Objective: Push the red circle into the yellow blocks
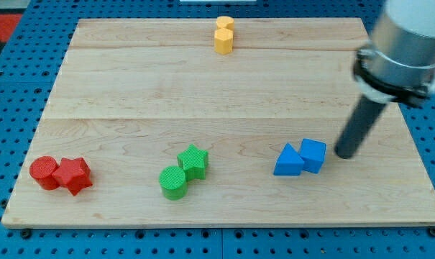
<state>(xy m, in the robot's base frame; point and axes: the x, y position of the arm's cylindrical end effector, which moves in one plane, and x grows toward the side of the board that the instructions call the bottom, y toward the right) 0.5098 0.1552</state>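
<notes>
The red circle lies at the board's lower left, touching a red star-shaped block on its right. Two yellow blocks sit together at the view's top centre, one behind the other. My tip is moving over the right side of the board, just right of the blue cube, far from the red circle and the yellow blocks.
A blue triangle touches the blue cube's left side. A green circle and a green star sit together at lower centre. The wooden board lies on a blue pegboard surface.
</notes>
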